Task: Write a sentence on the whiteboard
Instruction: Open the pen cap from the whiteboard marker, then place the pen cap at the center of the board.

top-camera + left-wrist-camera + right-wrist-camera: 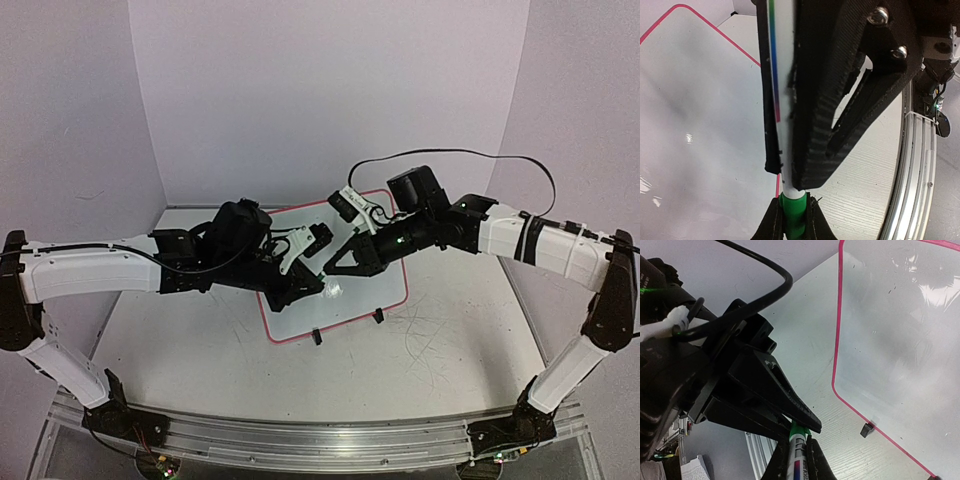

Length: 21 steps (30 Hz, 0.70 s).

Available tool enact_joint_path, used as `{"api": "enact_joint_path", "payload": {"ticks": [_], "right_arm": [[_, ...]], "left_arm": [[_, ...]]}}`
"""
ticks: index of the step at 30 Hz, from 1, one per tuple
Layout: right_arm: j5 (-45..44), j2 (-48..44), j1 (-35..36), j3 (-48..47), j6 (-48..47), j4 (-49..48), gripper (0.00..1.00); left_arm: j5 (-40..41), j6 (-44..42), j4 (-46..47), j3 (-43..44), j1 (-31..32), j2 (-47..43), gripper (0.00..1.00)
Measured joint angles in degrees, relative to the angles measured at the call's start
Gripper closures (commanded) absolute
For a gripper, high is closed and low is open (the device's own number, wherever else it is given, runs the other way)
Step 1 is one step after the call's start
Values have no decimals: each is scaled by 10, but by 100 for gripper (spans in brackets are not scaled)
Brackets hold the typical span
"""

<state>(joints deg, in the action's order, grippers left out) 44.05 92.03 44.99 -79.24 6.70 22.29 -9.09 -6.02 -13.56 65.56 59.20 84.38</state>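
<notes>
The whiteboard, white with a pink rim, lies on the table under both grippers. Its bare surface also shows in the left wrist view and the right wrist view. The sentence is out of view; the board parts that show are blank. A marker hangs between the grippers above the board's middle. My left gripper is shut on its green cap. My right gripper is shut on its white printed barrel. Both grippers meet tip to tip, left and right.
Two black clip feet stick out from the board's near edge. The scuffed white tabletop has grey scribbles at the right. A black cable arcs over the right arm. A metal rail runs along the near edge.
</notes>
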Motion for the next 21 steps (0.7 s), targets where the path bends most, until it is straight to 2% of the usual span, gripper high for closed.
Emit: {"api": "enact_joint_path", "payload": {"ticks": [6,9,12,14,16,21], "right_arm": [[5,-35,-18,46,21,-46,100],[44,-79,-52,77,30,-67,100],[50,-158,-138,93,35,-72,100],[29,-221,-219,96,37,-73,100],[5,-279,-270,96,37,-74,100],[-30,-363,-275,99,36,-87,100]], "left_arm": [[2,-2,19,0,2,0,100],[3,-2,74,0,11,-1,100],[11,-6,53,-29,9,-24,100],[18,-8,31,-54,6,-42,100],[27,-10,15,-73,3,-59,100],[80,7,-1,-96,4,-102,100]]}}
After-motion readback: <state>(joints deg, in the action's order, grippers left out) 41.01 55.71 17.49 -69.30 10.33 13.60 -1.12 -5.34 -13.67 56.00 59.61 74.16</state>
